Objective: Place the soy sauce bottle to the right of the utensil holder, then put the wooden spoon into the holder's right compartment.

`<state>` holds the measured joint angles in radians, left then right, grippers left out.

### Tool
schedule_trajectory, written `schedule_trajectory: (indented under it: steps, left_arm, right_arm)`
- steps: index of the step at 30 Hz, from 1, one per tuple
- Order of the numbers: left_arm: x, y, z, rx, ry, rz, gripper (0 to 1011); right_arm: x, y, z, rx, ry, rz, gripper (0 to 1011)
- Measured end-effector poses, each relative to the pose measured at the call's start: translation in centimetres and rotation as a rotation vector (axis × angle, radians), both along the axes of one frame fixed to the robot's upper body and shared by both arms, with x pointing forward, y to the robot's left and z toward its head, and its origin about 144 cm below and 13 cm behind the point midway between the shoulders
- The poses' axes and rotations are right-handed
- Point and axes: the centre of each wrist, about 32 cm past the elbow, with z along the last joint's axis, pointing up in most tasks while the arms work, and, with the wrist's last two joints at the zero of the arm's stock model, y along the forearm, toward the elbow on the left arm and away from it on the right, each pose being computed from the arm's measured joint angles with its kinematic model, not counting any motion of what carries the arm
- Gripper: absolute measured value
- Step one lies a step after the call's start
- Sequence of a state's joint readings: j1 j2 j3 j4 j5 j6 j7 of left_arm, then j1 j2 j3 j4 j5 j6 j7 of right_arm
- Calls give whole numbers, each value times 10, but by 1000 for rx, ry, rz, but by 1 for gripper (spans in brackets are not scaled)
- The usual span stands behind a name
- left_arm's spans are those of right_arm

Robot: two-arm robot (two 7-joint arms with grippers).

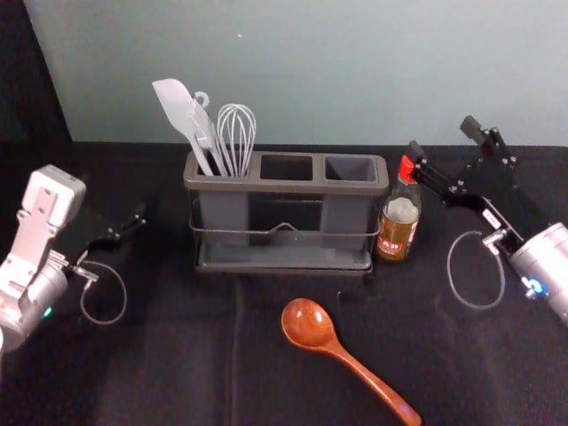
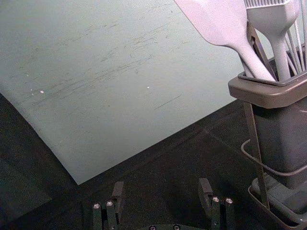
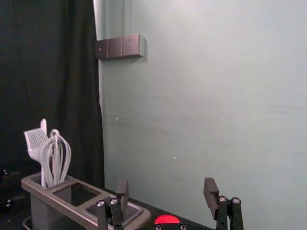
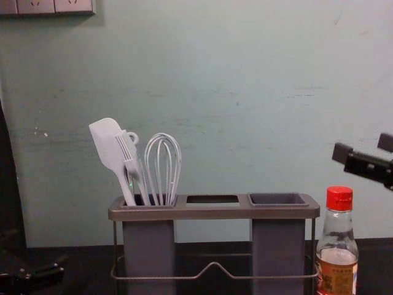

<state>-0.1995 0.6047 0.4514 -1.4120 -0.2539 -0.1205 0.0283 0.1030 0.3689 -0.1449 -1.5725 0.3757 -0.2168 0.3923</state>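
Soy sauce bottle [image 1: 398, 222] beside utensil holder [image 1: 286, 187]

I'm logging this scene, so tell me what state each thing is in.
Soy sauce bottle: upright, capped
Wooden spoon: lying down, outside the holder
Utensil holder: upright
Spatula: leaning in the left compartment
Brush: in the left compartment, bristles up
Whisk: in the left compartment, wires up
Left gripper: open, holding nothing
Right gripper: open, holding nothing

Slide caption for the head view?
Soy sauce bottle right of utensil holder, open right gripper nearby; wooden spoon in front; left gripper at left.
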Motion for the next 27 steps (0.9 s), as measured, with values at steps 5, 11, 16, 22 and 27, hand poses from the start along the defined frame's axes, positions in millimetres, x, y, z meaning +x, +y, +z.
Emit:
schedule_trajectory:
  steps: [5, 11, 16, 22, 27]
  left_arm:
    - [0, 0, 0, 0, 0, 0, 1000]
    - [0, 0, 0, 0, 0, 0, 1000]
    - [0, 0, 0, 0, 0, 0, 1000]
    - [0, 0, 0, 0, 0, 0, 1000]
    - [0, 0, 0, 0, 0, 0, 1000]
  right_arm:
    - [-8, 2, 11, -14, -22, 4, 1000]
    - [-16, 9, 20, -31, -35, 32, 1000]
    - [-21, 20, 21, -49, -3, 76, 1000]
    - [-28, 35, 10, -65, 68, 144, 1000]
    - [-37, 50, -1, -90, 143, 195, 1000]
